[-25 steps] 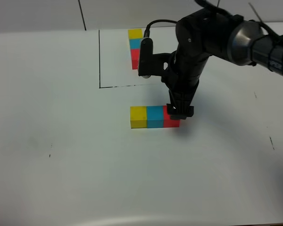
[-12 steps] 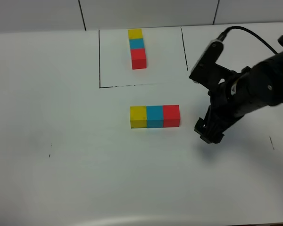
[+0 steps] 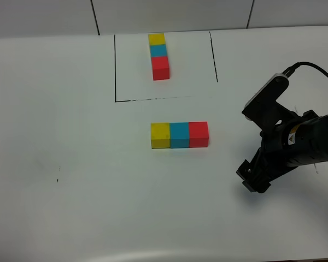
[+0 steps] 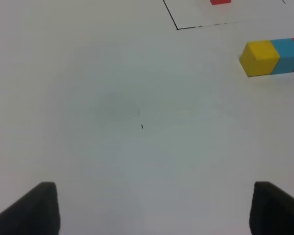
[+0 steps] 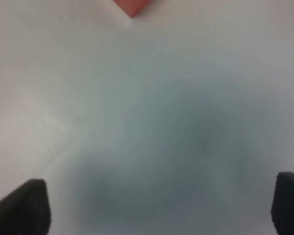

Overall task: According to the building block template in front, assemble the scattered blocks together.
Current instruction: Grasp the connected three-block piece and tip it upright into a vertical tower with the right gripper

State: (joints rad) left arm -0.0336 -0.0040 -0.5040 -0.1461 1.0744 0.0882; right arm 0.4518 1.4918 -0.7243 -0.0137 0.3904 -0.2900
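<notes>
My right fingers [image 3: 254,179] hang spread apart just over the white surface [image 3: 71,136], grasping nothing. From the wrist I see only blurred bare surface between the two dark tips, with one corner of the red cube [image 3: 198,134] at the edge of that view. The red cube lies well apart from these fingers, toward the middle, and only open surface lies between us.

The three loose cubes lie joined in one row: yellow cube [image 3: 160,135] on the left, cyan-blue cube [image 3: 179,135] in the middle and the red one on the right, each touching the next. Beyond the row, inside a thin black outline [image 3: 115,71], lies the template [image 3: 159,55], yellow farthest and red nearest.

My left fingers [image 4: 39,208] are released too, held wide over bare surface, with a small black tick [image 4: 141,127] ahead of them. The yellow end of the row is farther off to one side.

A black cable [image 3: 311,68] loops off my right arm.
</notes>
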